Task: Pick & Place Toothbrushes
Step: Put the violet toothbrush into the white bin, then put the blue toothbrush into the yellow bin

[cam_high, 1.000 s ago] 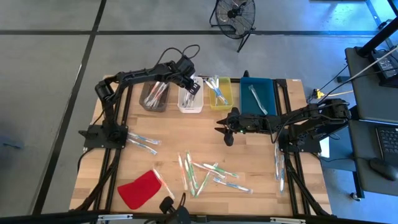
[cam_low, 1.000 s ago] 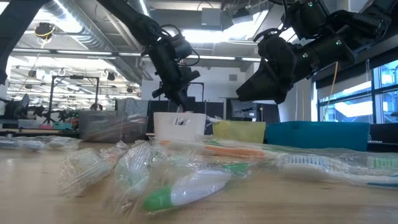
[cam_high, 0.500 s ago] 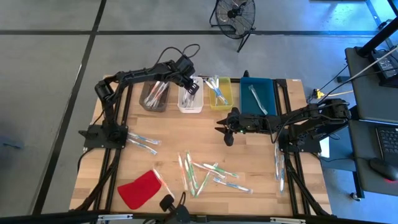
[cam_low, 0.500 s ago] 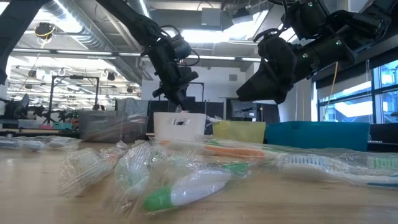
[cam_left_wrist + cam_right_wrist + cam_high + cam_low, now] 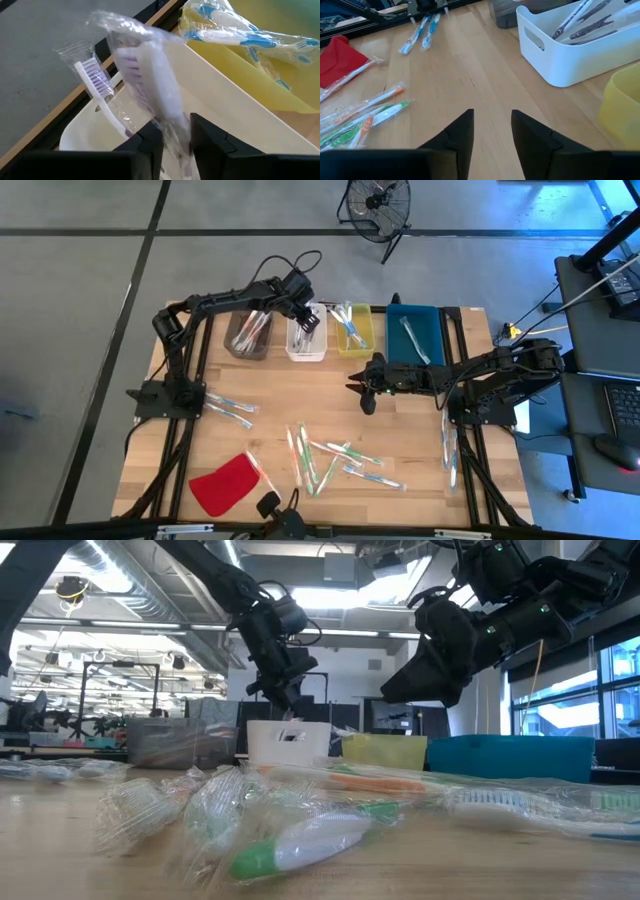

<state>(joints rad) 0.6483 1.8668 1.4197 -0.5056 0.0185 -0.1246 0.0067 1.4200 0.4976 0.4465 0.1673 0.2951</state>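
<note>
Workshop floor, grey concrete; pale wooden table (image 5: 400, 430) with four bins along its far edge: a clear grey bin (image 5: 246, 333), a white plastic bin (image 5: 305, 339), a yellow bin (image 5: 353, 330) and a teal bin (image 5: 416, 332).

We note the left gripper (image 5: 308, 312) poised above the white plastic bin. In its wrist view a purple-bristled toothbrush in a crinkled clear wrapper (image 5: 150, 90) sits between the fingers (image 5: 148, 145), head up over the bin. The fingers stand narrow, close on either side of the wrapper; we cannot tell whether they grip it or have just let go.

The right gripper (image 5: 366, 393) hovers over bare wood at mid-table, fingers (image 5: 460, 132) moderately apart, nothing between them.

Loose wrapped toothbrushes (image 5: 335, 458) lie scattered on the near half, a pair (image 5: 230, 408) by the left arm's base, more (image 5: 449, 448) at the right edge. A flat red cloth-like piece (image 5: 224, 483) lies near the front-left corner.

Handling, our judgement: each brush is light and stiff, but the film wrapper is slippery and springy. Best taken across the mid-handle, so the pads bite plastic through film and it neither tips nor slides.
</note>
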